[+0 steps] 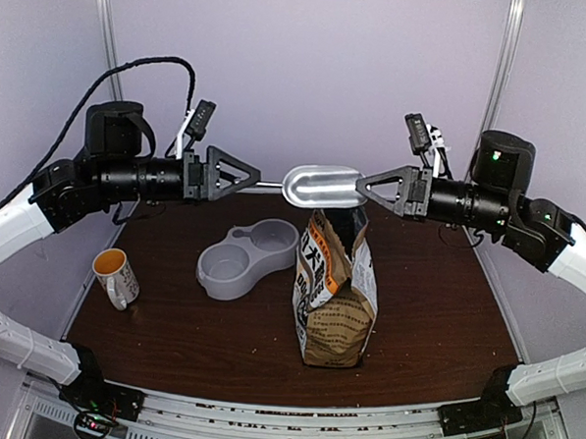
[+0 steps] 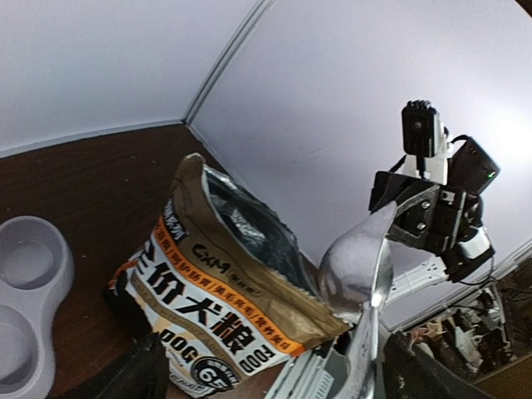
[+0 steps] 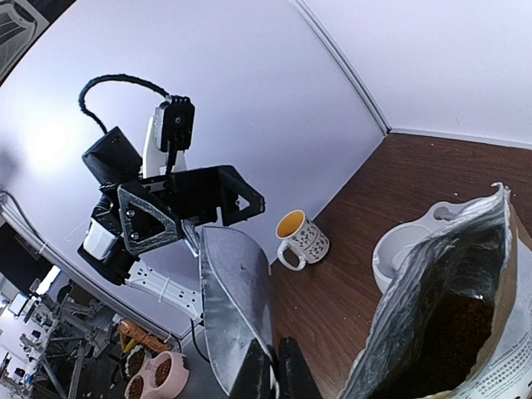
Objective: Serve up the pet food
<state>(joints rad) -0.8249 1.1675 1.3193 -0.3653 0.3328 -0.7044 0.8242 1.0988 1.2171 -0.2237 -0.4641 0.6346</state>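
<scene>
The kraft-brown "DOG FOOD" bag (image 1: 333,290) stands open on the table. In the right wrist view reddish-brown pet food (image 3: 455,332) lies inside the bag (image 3: 432,291). A metal scoop (image 1: 322,185) hangs level above the bag's mouth, empty. My right gripper (image 1: 365,187) is shut on the scoop's front rim, its fingers (image 3: 259,374) pinching the scoop (image 3: 229,291). My left gripper (image 1: 251,181) stands open around the scoop's handle (image 1: 267,187) without touching it. The left wrist view has the scoop (image 2: 353,266) ahead and the bag (image 2: 224,291) below it.
A grey double bowl (image 1: 247,258) lies empty left of the bag. A patterned mug with a yellow inside (image 1: 116,275) stands at the table's left edge. White walls close in the back and sides. A pink bowl with kibble (image 3: 154,374) lies off the table.
</scene>
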